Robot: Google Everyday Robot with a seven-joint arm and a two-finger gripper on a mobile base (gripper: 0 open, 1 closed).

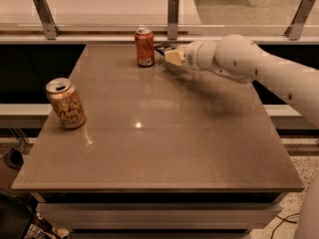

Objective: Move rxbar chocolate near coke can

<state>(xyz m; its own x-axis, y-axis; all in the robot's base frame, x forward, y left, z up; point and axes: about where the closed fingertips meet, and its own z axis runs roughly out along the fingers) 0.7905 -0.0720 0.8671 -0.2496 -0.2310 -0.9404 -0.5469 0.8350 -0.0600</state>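
Note:
The coke can, red-orange with a silver top, stands upright at the far edge of the table. My gripper is just right of it, low over the table at the far side, reaching in from the right. It is opening around the rxbar chocolate, of which only a dark end shows beyond the tan fingertips, close to the can. The rest of the bar is hidden by the gripper.
A gold/tan can with dark script stands upright near the table's left edge. The brown table has a glass rail with metal posts along its far side. My white arm spans the far right.

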